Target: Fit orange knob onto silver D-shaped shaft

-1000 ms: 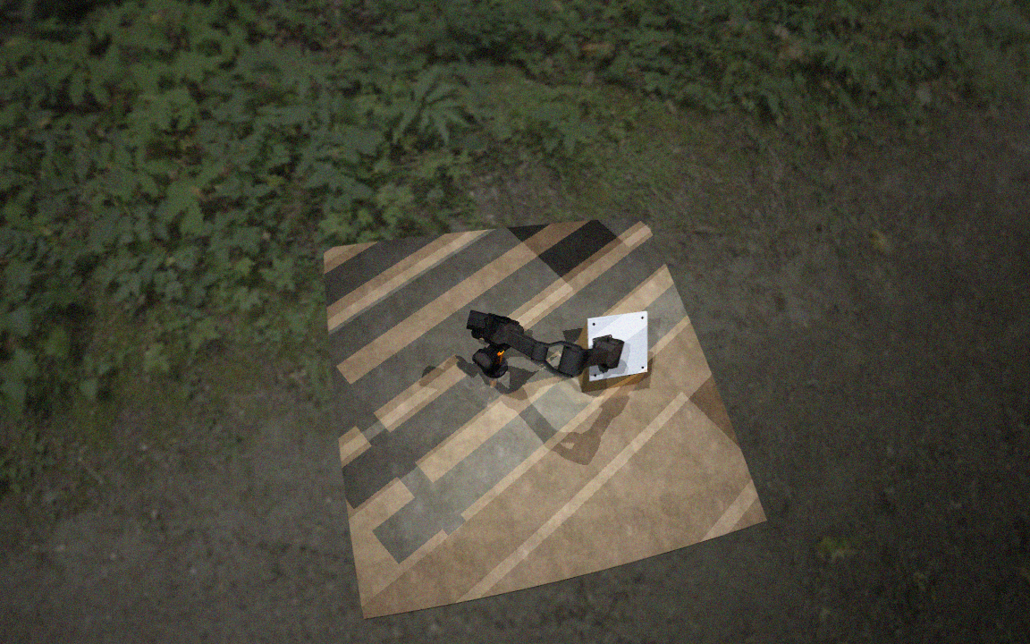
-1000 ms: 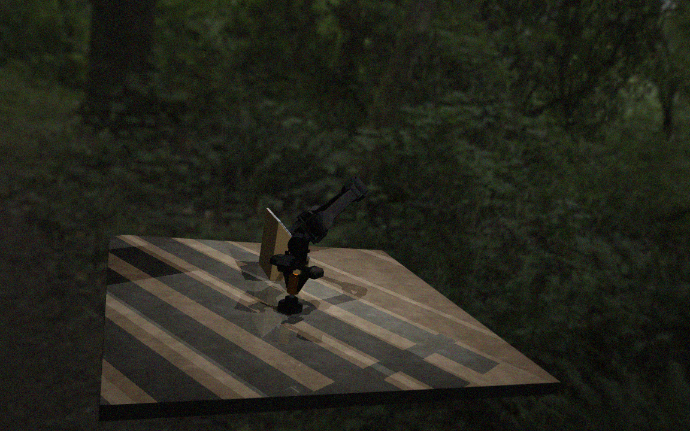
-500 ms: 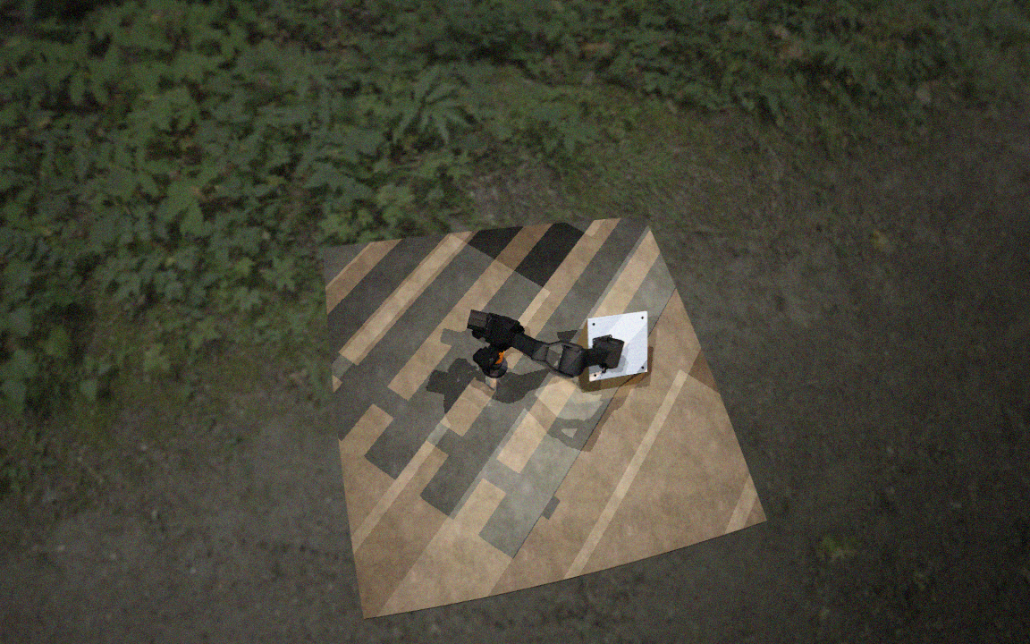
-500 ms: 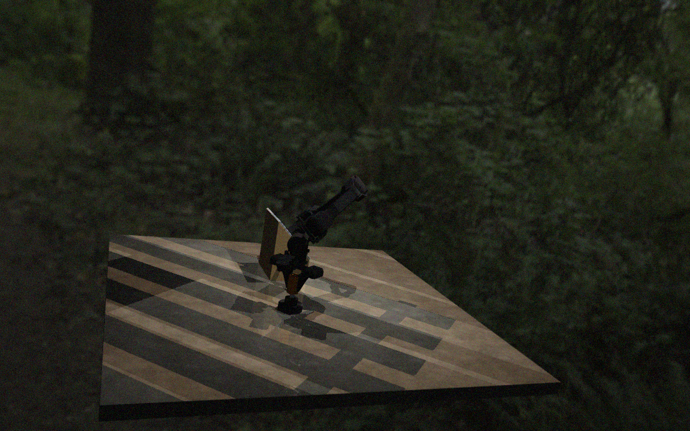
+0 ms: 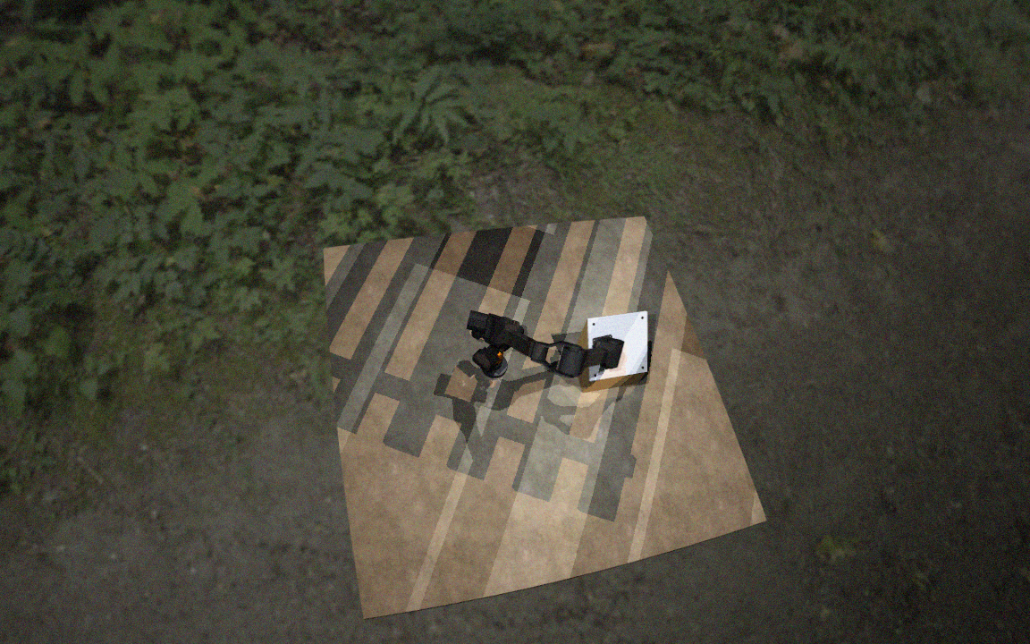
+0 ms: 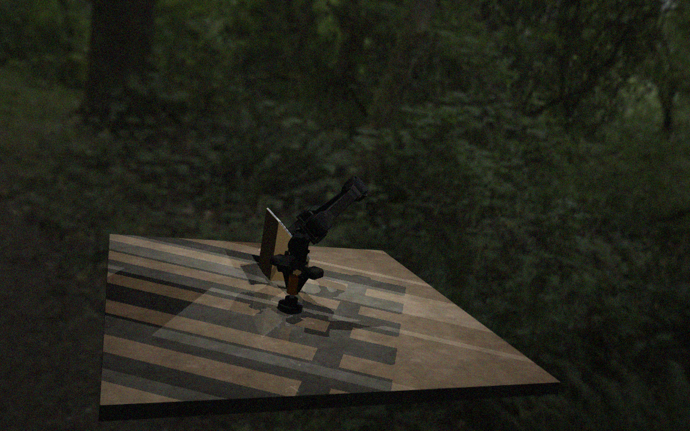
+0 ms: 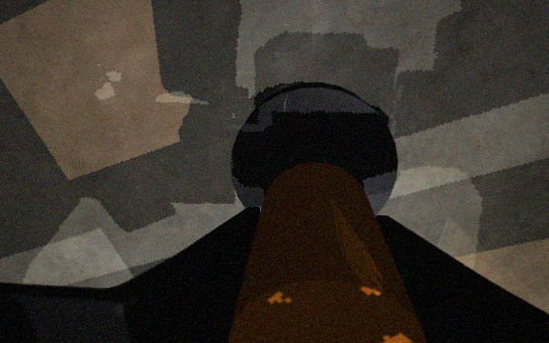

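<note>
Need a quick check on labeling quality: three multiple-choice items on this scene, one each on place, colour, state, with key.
1. Where is the orange knob?
A) On the white plate
B) Above the round pedestal
C) At the table's edge

2. What colour is the plate on the wooden block?
A) White
B) Green
C) Red

3. What state is the hand in?
A) Open, holding nothing
B) Shut on nothing
C) Shut on the knob

Key:
1 B: the exterior view shows the orange knob over the round pedestal.
2 A: the top view shows a white plate.
3 C: in the wrist view the hand's dark fingers flank the knob on both sides.
</note>
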Available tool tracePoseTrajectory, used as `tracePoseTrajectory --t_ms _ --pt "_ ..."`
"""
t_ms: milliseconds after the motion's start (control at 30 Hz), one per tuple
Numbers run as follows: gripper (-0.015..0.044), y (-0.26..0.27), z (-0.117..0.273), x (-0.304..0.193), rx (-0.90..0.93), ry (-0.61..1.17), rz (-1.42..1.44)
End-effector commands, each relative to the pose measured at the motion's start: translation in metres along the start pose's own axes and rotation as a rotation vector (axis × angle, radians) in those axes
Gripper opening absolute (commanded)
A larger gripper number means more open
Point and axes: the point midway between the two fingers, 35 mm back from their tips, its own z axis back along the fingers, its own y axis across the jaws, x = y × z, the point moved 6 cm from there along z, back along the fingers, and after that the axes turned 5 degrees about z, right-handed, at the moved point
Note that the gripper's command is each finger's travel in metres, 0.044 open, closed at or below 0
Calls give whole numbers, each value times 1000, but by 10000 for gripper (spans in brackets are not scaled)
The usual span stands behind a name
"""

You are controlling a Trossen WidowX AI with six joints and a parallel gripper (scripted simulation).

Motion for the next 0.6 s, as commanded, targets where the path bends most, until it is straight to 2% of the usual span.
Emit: tracePoseTrajectory --t_ms 0,200,367,567 --pt "0 0 3 0 1 -1 -3" --pt "0 1 5 0 1 -2 -28" --pt "0 0 5 1 1 -2 -202" --pt "0 0 3 2 1 -1 -212"
